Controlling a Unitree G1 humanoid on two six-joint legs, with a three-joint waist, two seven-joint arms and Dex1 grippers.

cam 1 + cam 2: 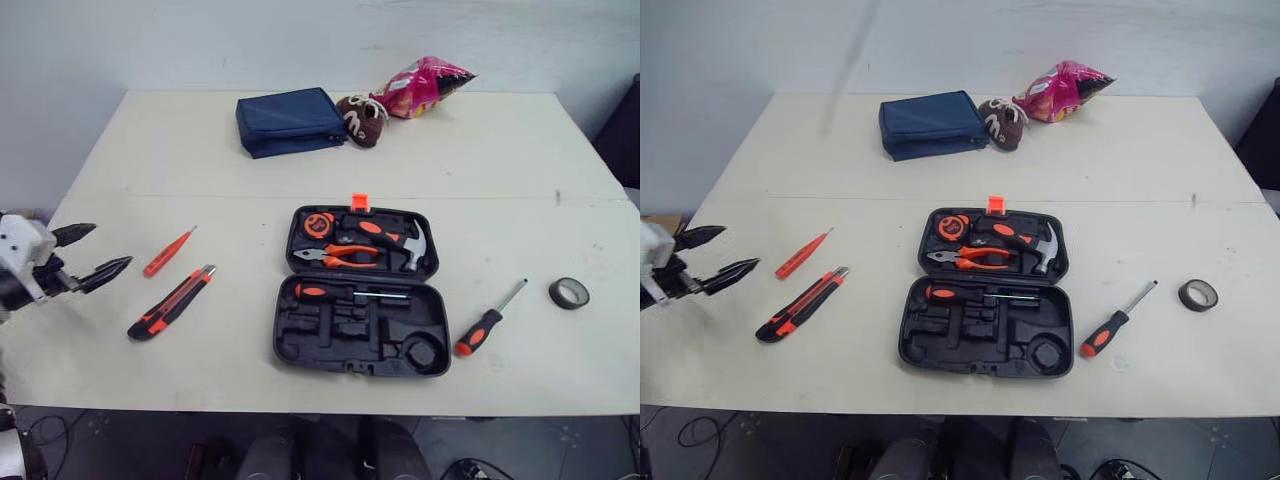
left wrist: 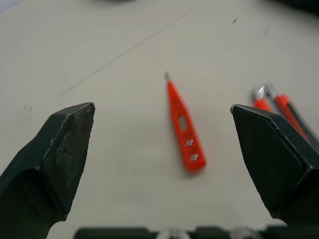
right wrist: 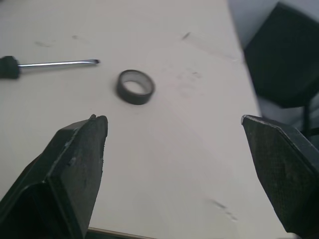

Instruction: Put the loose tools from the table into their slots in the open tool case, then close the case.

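The black tool case (image 1: 360, 345) lies open at the table's middle front, holding a tape measure, pliers, hammer and one screwdriver. Left of it lie an orange tester pen (image 1: 168, 251) and an orange-black utility knife (image 1: 172, 301). Right of the case lie an orange-handled screwdriver (image 1: 488, 320) and a roll of black tape (image 1: 568, 293). My left gripper (image 1: 104, 252) hovers open at the table's left edge, pointing at the tester pen (image 2: 183, 127). My right gripper (image 3: 174, 144) stands open, with the tape roll (image 3: 135, 86) ahead of its fingers.
A navy pouch (image 1: 290, 121), a brown plush item (image 1: 361, 119) and a pink snack bag (image 1: 424, 85) sit at the back of the table. A dark chair (image 3: 284, 64) stands beyond the table's right edge. A seam (image 1: 340, 196) crosses the tabletop.
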